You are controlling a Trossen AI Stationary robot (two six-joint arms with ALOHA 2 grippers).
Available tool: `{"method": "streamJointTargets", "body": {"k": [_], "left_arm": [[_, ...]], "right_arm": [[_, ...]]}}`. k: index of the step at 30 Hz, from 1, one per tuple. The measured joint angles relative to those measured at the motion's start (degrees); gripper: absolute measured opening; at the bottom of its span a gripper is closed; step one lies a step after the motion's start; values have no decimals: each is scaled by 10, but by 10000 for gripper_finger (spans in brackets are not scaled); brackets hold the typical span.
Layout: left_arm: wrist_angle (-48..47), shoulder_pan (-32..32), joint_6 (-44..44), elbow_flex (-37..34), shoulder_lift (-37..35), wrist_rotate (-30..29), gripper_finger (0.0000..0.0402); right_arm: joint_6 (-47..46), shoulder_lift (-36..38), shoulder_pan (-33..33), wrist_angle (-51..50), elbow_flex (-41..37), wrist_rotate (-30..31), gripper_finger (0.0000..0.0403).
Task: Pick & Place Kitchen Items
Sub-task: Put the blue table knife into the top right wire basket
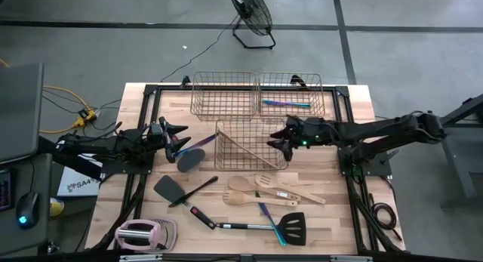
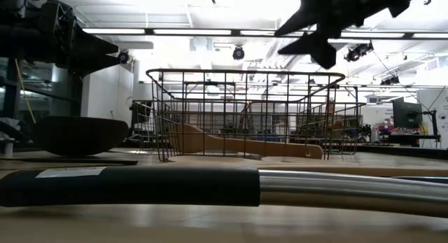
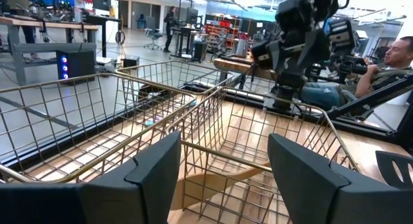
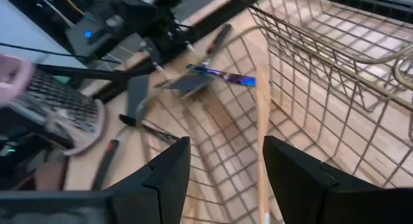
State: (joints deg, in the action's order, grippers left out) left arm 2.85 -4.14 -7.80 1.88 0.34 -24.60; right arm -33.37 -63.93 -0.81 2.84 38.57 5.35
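Observation:
A pale wooden spatula lies slantwise on the floor of the middle copper wire basket. It also shows in the low view. My right gripper hangs open above that basket's right side, with nothing between its fingers. My left gripper stands open and level at the table's left, pointing at the basket. A dark spoon and a purple-blue piece lie just under it. An iridescent piece lies in the far right basket.
On the near half of the table lie a black spatula, wooden spoons and slotted spatulas, an iridescent piece and a steel-handled black slotted spatula. A pink-and-white gadget sits at the near left. A far left basket stands beside the far right one. A person sits beyond the table.

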Motion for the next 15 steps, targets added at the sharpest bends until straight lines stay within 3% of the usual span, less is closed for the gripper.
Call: {"method": "streamJointTargets", "body": {"k": [4,15], "left_arm": [[0,0,0,0,0,0,230],[0,0,0,0,0,0,230]], "right_arm": [[-4,30,17,0,0,-11,188],[-126,42,105,-1,0,-30,188]]}}
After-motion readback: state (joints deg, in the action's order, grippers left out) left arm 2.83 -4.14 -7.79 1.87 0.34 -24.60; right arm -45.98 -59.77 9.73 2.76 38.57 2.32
